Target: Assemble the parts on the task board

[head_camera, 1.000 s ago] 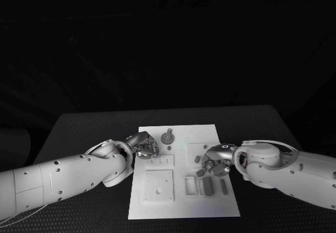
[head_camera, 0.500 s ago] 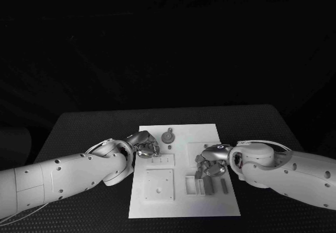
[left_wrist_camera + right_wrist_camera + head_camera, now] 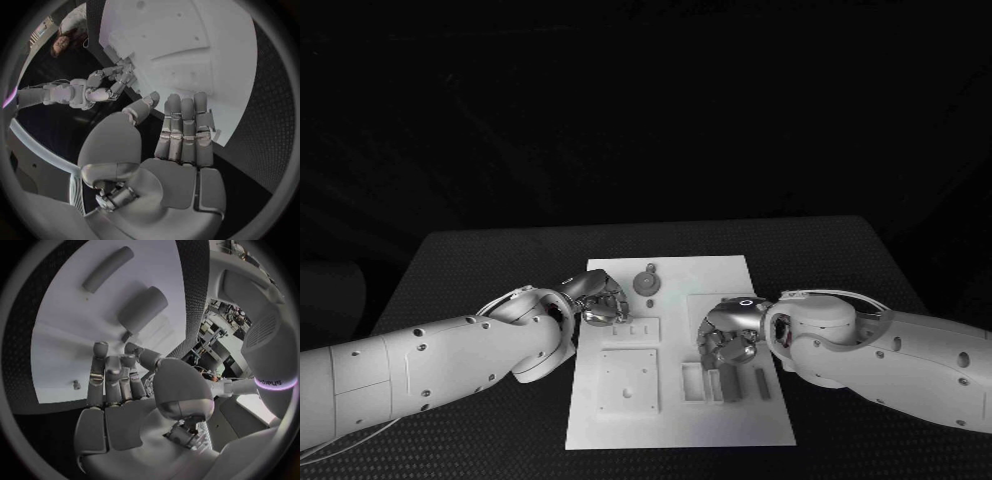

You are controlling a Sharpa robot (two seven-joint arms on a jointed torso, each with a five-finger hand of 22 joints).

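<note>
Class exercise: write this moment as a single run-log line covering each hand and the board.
left hand: at task board left edge, holding nothing | right hand: fingers over grey parts beside open trays, grip unclear | stage: assembly not finished

My desk (image 3: pixel 473 270) is black, with a finely textured, matte top; its far edge runs straight across in front of me. Beyond it everything drops into darkness, and I can make out no wall or floor there. From my right wrist I glimpse a brightly lit room (image 3: pixel 220 315) past the desk's edge, crowded with pale equipment too small to tell apart.
</note>
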